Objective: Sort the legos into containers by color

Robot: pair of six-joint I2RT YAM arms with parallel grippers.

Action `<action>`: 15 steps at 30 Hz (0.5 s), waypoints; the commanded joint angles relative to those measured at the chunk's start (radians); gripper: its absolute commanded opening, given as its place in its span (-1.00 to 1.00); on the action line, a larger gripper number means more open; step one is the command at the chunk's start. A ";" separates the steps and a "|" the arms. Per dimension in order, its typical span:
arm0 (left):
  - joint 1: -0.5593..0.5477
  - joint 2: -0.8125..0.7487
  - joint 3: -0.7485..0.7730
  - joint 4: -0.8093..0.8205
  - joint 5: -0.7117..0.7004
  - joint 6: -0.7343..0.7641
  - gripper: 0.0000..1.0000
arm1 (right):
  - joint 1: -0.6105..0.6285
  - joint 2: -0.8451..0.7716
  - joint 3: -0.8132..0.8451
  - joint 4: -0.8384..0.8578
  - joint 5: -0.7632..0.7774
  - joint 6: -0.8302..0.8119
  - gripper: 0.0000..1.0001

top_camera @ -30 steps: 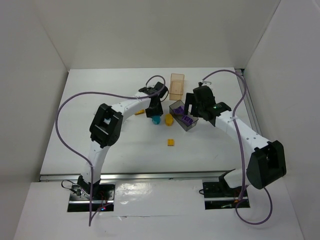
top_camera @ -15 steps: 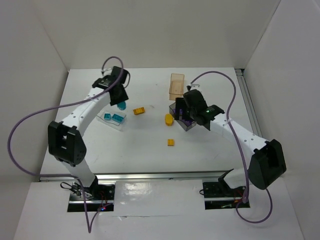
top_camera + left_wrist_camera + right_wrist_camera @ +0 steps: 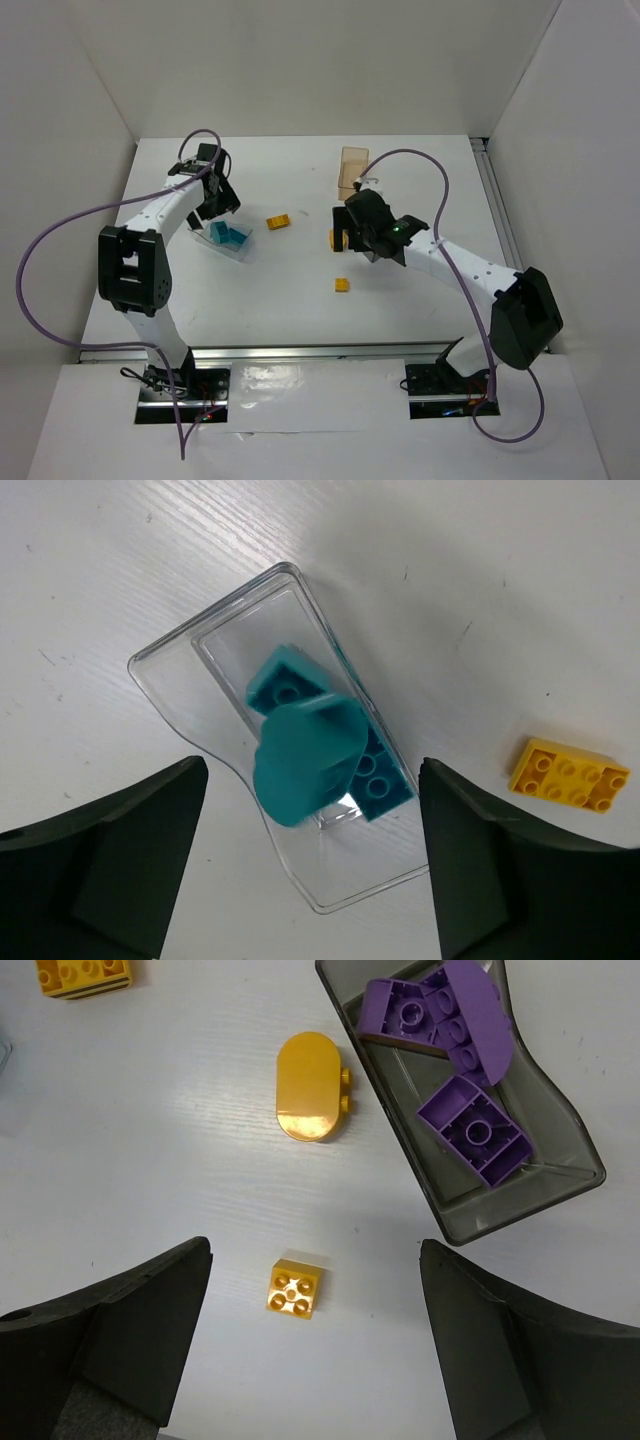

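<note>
Left gripper [image 3: 310, 810] has shifted over the clear bin [image 3: 180, 670], jaws now wide; a blurred teal brick [image 3: 300, 755] (outline unclear) shows inside it. Right gripper [image 3: 315, 1250], wide and empty, hovers over the yellow oval [image 3: 310, 1087] beside the cropped grey bin [image 3: 560, 1150].

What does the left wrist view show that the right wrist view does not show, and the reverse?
Only the left wrist view: the clear bin holding teal bricks. Only the right wrist view: the smoky grey bin with purple bricks inside, a yellow oval brick and a small square yellow brick. Both views: the rectangular yellow brick, lying loose on the white table.
</note>
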State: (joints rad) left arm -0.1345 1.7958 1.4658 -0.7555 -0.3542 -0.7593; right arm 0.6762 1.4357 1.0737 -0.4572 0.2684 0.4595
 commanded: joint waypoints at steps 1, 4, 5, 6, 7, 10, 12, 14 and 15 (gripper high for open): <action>0.006 0.008 0.011 0.035 0.033 -0.008 0.92 | 0.017 0.017 0.028 0.035 0.023 0.018 0.84; 0.006 -0.024 0.011 0.035 0.034 -0.008 0.98 | 0.017 0.040 0.019 0.060 0.023 0.018 0.84; -0.007 -0.042 0.011 0.035 0.034 -0.008 0.98 | 0.017 0.049 0.028 0.060 0.011 0.018 0.84; -0.007 -0.062 0.011 0.035 0.034 0.001 0.98 | 0.017 0.070 0.028 0.075 0.011 0.018 0.84; -0.020 -0.084 0.011 0.024 0.034 0.002 0.98 | 0.017 0.083 0.037 0.093 0.011 0.018 0.84; -0.075 -0.206 0.011 0.024 0.034 0.020 0.95 | 0.017 0.175 0.070 0.115 0.002 0.008 0.84; -0.094 -0.249 0.011 0.024 0.034 0.031 0.95 | 0.017 0.211 0.089 0.115 0.002 -0.001 0.84; -0.106 -0.285 0.002 0.024 0.043 0.031 0.93 | 0.017 0.241 0.104 0.126 0.002 -0.001 0.84; -0.106 -0.312 -0.007 0.024 0.043 0.031 0.93 | 0.017 0.252 0.104 0.141 -0.007 -0.001 0.84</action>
State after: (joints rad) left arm -0.2325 1.5631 1.4654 -0.7334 -0.3199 -0.7544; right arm 0.6830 1.6665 1.1271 -0.3878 0.2649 0.4625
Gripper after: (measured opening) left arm 0.964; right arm 0.919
